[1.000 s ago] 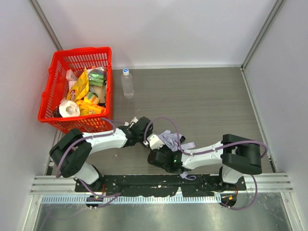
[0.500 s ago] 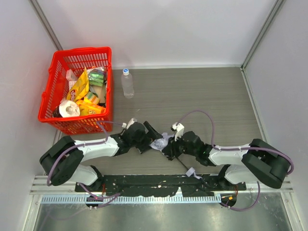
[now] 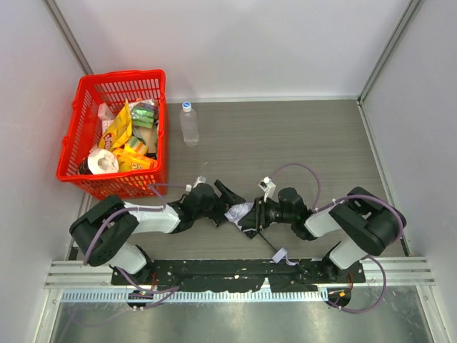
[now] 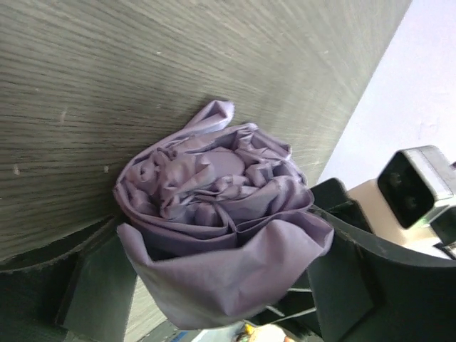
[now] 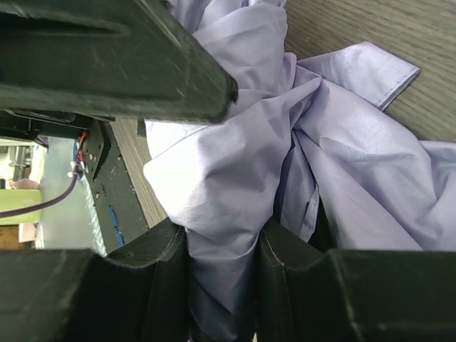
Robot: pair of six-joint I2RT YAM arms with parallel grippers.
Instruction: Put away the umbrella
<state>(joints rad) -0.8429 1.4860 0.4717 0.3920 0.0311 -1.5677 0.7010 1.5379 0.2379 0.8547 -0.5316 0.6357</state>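
One red basket (image 3: 71, 136) at the far left holds yellow snack packets (image 3: 120, 128) and a white roll (image 3: 104, 161). We see the umbrella (image 3: 238, 213) bunched near the table's (image 3: 307, 143) near edge; our left gripper (image 3: 226, 206) gapes around its fabric, and our right gripper (image 3: 250, 217) is clamped on it.

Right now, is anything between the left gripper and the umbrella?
Nothing visible. The left gripper has its jaws open on either side of the umbrella, at its bunched canopy. The right gripper pinches the fabric from the opposite side, crowding the spot but not blocking it.
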